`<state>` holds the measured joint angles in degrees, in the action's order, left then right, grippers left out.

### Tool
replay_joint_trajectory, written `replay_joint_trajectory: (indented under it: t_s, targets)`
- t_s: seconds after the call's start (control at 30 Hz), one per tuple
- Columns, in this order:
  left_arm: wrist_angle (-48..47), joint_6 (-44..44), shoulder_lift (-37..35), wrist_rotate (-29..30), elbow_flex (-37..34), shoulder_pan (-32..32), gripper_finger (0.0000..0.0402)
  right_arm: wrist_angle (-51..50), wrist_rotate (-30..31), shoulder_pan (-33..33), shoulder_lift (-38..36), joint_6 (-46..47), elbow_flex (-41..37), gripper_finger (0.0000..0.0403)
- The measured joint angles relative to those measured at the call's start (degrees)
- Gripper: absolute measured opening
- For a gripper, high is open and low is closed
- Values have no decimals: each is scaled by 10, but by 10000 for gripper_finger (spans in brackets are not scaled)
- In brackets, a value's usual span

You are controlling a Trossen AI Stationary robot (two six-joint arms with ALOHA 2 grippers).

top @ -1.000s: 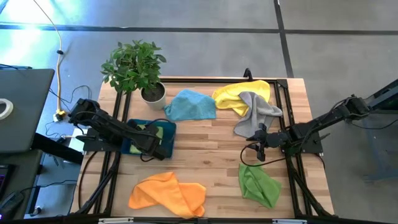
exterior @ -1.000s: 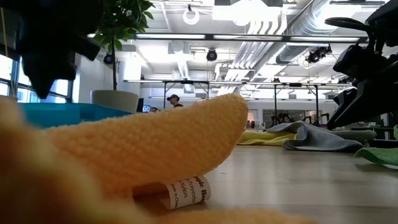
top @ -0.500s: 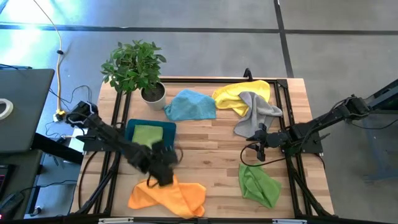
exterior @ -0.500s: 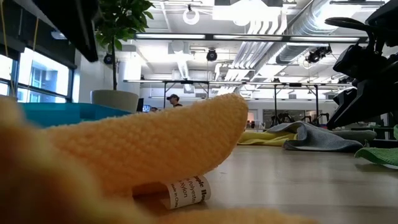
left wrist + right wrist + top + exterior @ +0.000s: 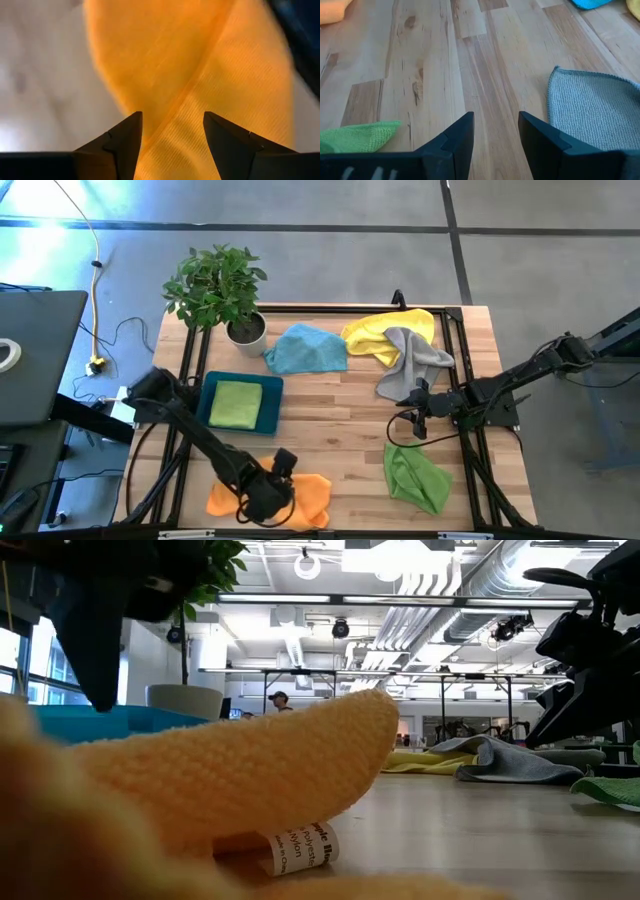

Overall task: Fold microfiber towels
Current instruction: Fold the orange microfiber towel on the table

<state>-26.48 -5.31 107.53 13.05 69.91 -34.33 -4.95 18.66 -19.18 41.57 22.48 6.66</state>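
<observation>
An orange towel point(image 5: 305, 498) lies crumpled near the table's near edge and fills the low view's foreground point(image 5: 250, 780). My left gripper point(image 5: 265, 496) hangs over its middle, open. Its fingers point(image 5: 172, 117) stand on either side of a hem line in the cloth point(image 5: 190, 90); whether they touch the cloth cannot be told. A folded lime green towel point(image 5: 236, 402) lies in the teal tray point(image 5: 272, 418). My right gripper point(image 5: 412, 423) is open and empty over bare wood point(image 5: 495, 117), between the grey towel point(image 5: 415, 365) and a second lime green towel point(image 5: 415, 478).
A light blue towel point(image 5: 305, 348) and a yellow towel point(image 5: 385, 332) lie at the table's far side, the grey towel partly over the yellow one. A potted plant point(image 5: 222, 290) stands at the far left corner. Bare wood point(image 5: 340, 415) lies in the table's middle.
My left gripper has gone from over the teal tray toward the table's near edge and down over the orange towel. The folded lime green towel stays in the tray and now shows whole.
</observation>
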Motion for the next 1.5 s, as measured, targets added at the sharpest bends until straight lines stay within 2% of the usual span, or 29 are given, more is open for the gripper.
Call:
replay_joint_trajectory:
  t_s: [0.23,0.4,0.53,0.83,0.97,1.07,1.13,1.23,1.5]
  targets:
    - [40,50,43,-88,0,17,204,0,0,0,0,0,0,146]
    - [55,74,63,-95,0,17,197,-1,0,0,0,0,0,146]
    - [55,70,64,-92,1,16,163,-1,0,0,0,0,0,146]
    - [46,72,49,-48,0,22,42,-1,0,0,0,0,0,146]
    - [43,70,48,-49,0,36,9,-1,-5,0,0,-1,0,146]
    - [37,70,48,-48,4,54,3,-1,-67,0,0,-8,0,146]
    - [21,66,48,-47,19,66,5,-1,-87,0,0,-1,0,146]
    - [-5,64,47,-27,49,79,3,0,-88,0,0,10,0,146]
    - [-37,151,47,33,114,126,3,-1,-89,0,0,10,0,146]
